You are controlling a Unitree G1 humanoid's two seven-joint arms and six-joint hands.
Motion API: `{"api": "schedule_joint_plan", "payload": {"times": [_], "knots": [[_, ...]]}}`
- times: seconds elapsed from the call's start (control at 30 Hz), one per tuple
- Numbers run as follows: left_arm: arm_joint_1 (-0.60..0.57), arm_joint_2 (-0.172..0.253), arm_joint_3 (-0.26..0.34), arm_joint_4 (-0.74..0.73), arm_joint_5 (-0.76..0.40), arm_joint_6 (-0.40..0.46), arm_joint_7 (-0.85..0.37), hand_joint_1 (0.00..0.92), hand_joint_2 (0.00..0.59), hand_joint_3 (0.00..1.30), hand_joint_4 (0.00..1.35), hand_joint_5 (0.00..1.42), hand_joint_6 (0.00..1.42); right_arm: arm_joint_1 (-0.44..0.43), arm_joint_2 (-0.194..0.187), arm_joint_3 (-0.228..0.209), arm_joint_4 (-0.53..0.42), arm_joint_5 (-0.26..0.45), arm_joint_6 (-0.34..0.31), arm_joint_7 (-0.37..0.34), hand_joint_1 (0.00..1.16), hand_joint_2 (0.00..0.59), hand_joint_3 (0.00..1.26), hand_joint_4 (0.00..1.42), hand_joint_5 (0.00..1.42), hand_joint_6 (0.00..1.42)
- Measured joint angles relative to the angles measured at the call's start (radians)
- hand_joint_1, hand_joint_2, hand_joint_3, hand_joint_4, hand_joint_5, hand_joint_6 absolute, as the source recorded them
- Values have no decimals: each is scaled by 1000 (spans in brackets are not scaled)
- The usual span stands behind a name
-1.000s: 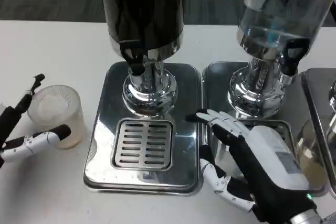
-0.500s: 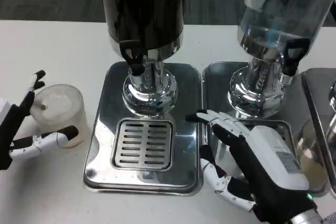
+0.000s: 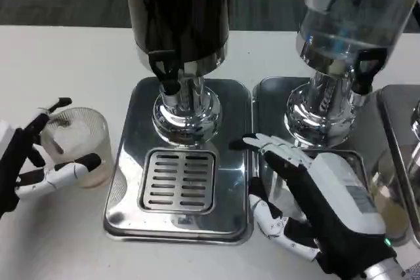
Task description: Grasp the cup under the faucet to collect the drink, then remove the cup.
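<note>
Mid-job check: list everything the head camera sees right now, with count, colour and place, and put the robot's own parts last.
Cup: one, clear plastic, on the table left of the drip trays, not under a faucet.
Dark dispenser: one, dark tank on a chrome stand, centre back.
Black faucets: two, one on each dispenser, above the trays.
Left drip tray: one, chrome, with a slotted grille, centre.
Clear dispenser: one, transparent tank on a chrome stand, right back.
Right drip tray: one, chrome, under the clear dispenser.
Table: one, white.
Left hand: fingers around the cup.
Right hand: fingers spread, over the trays.
</note>
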Motion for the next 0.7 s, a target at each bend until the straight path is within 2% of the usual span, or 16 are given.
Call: {"api": "schedule_joint_plan", "payload": {"times": [0.33, 0.5, 0.7], "knots": [[5, -2, 0, 0, 0, -1, 16, 250, 89, 357, 450, 740, 985, 0, 1, -5, 0, 1, 0, 0, 482, 586, 287, 189, 148, 266], [5, -5, -1, -5, 1, -2, 45, 292, 102, 418, 513, 800, 1059, 2, 1, -8, 0, 1, -1, 0, 477, 586, 286, 188, 148, 266], [6, -19, -2, -18, 1, -5, 83, 295, 104, 441, 534, 826, 1096, 3, 1, -21, 0, 5, -8, 0, 448, 586, 285, 187, 148, 248]]}}
